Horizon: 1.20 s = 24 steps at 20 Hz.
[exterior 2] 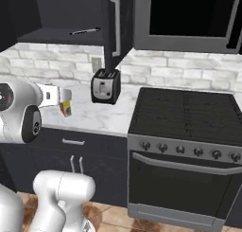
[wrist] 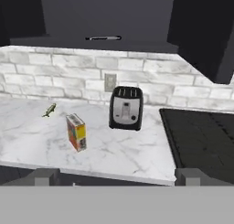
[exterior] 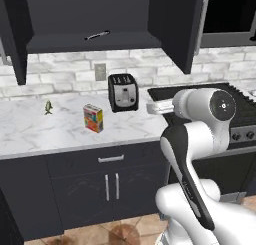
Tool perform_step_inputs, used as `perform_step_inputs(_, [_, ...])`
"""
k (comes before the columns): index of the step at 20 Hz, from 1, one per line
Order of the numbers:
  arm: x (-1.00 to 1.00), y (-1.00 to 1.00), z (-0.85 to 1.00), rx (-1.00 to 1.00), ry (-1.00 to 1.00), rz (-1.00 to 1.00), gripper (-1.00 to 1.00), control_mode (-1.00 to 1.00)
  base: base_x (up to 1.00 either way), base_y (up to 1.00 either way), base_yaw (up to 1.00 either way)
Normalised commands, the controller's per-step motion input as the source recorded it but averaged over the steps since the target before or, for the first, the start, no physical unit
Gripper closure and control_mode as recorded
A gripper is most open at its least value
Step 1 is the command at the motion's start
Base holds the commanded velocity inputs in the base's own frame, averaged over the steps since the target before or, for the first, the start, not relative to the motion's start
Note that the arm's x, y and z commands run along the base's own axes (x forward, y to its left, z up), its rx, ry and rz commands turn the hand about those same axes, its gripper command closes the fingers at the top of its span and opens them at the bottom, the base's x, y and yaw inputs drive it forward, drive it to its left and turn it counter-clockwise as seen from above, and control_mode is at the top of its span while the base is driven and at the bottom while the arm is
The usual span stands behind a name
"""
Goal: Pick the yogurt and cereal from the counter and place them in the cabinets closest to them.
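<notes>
White marble counter (exterior: pixel 55 131) spans the left of the left base view, beneath black cabinets (exterior: pixel 185 29) whose doors hang open at the top of the frame. Left of centre stands the cereal (exterior: pixel 93 118), upright, with a black toaster (exterior: pixel 123 92) behind it toward the tiled wall (a small green object (exterior: pixel 48 107) lies further left). In the hand view the gripper (wrist: pixel 116 177) sits at the bottom edge, fingers spread wide, holding nothing.
</notes>
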Motion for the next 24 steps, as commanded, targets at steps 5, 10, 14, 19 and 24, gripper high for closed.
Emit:
perform_step_inputs(5, [0.0, 0.0, 0.0, 0.0, 0.0, 0.0, -1.0, 1.0, -0.08, 0.69, 0.0])
perform_step_inputs(10, [0.0, 0.0, 0.0, 0.0, 0.0, 0.0, -1.0, 1.0, 0.0, 0.48, 0.0])
perform_step_inputs(14, [0.0, 0.0, 0.0, 0.0, 0.0, 0.0, -1.0, 1.0, 0.0, 0.1, 0.0])
perform_step_inputs(19, [0.0, 0.0, 0.0, 0.0, 0.0, 0.0, -1.0, 1.0, 0.06, 0.0, 0.0])
perform_step_inputs(24, [0.0, 0.0, 0.0, 0.0, 0.0, 0.0, -1.0, 1.0, 0.36, 0.0, 0.0])
